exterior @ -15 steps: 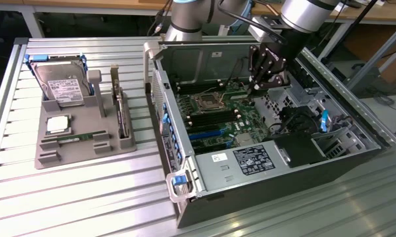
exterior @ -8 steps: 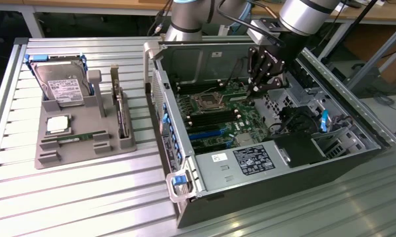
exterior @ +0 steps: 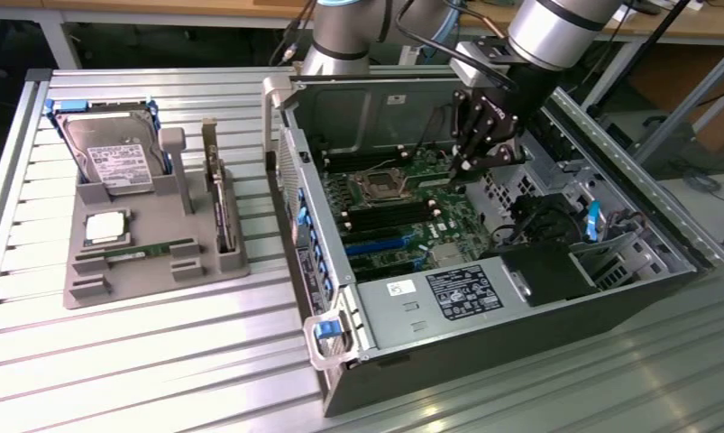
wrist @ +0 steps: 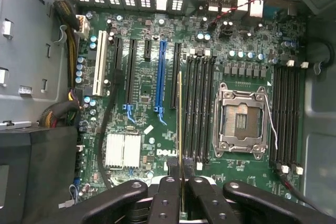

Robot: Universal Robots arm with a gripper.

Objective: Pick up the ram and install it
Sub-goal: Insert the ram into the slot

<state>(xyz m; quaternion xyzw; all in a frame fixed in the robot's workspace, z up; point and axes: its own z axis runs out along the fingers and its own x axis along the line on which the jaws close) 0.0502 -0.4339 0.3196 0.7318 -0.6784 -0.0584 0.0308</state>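
Observation:
The ram (wrist: 179, 119) shows edge-on in the wrist view as a thin green-gold strip, and my gripper (wrist: 180, 165) is shut on it with a black finger on each side. The stick hangs over the motherboard (wrist: 136, 124), lined up along the nearest edge of a bank of black memory slots (wrist: 197, 108) beside the empty CPU socket (wrist: 240, 121). Whether it touches a slot I cannot tell. In the exterior view my gripper (exterior: 468, 171) reaches down into the open computer case (exterior: 482, 298), just above the board.
A second bank of black slots (wrist: 287, 114) lies beyond the socket. On the exterior view's left, a grey tray (exterior: 145, 280) holds a hard drive (exterior: 115, 153), a silver CPU chip (exterior: 105, 227), an upright expansion card (exterior: 221, 212) and a narrow green strip (exterior: 139, 255). Case walls enclose the board.

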